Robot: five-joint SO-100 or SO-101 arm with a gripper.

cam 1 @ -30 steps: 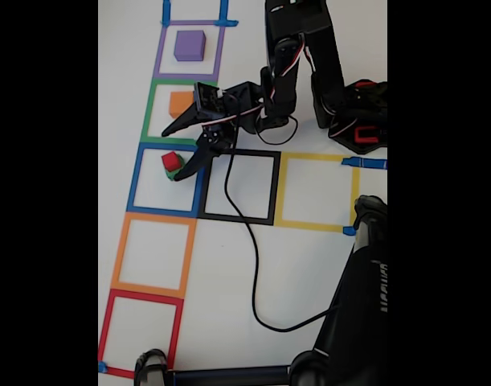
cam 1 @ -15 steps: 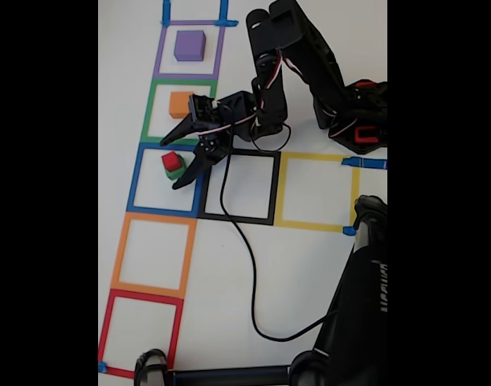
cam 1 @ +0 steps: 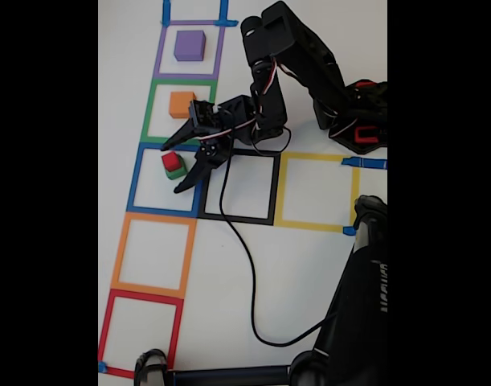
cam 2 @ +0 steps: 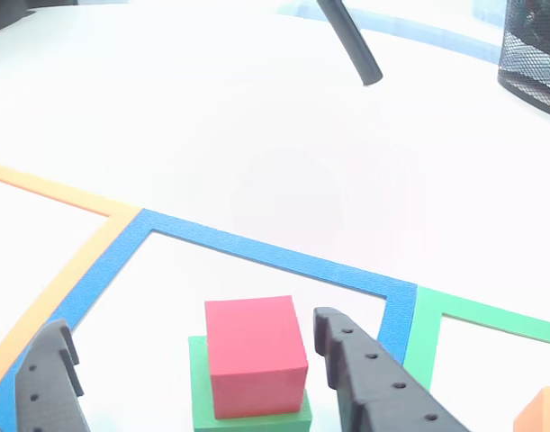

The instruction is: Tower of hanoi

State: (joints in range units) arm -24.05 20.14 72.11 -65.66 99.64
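— Where did the small blocks sit?

— The red block [cam 1: 171,161] rested on top of the green block [cam 1: 177,171], both inside the blue taped square [cam 1: 136,178] on the white table [cam 1: 309,265] in the fixed view. The other view showed the same stack close up: the red block [cam 2: 255,354] sat a little askew on the green block [cam 2: 247,412], with the blue tape [cam 2: 275,255] running behind them.

— And the arm's gripper?

— The gripper [cam 1: 175,166] was spread wide, one finger on each side of the stack — touching neither block, as far as the other view showed, where the two black fingers [cam 2: 369,378] flanked the red block with gaps between. It held nothing.

— What else lay on the table?

— An orange block [cam 1: 180,104] sat in the green taped square [cam 1: 154,112], partly hidden by the arm [cam 1: 297,68], and a purple block [cam 1: 189,45] lay in the purple square [cam 1: 159,56] beyond it. Black [cam 1: 273,186], yellow [cam 1: 353,193], orange [cam 1: 119,257] and red [cam 1: 107,326] squares held no blocks. A black cable [cam 1: 249,265] trailed across the table from the arm.
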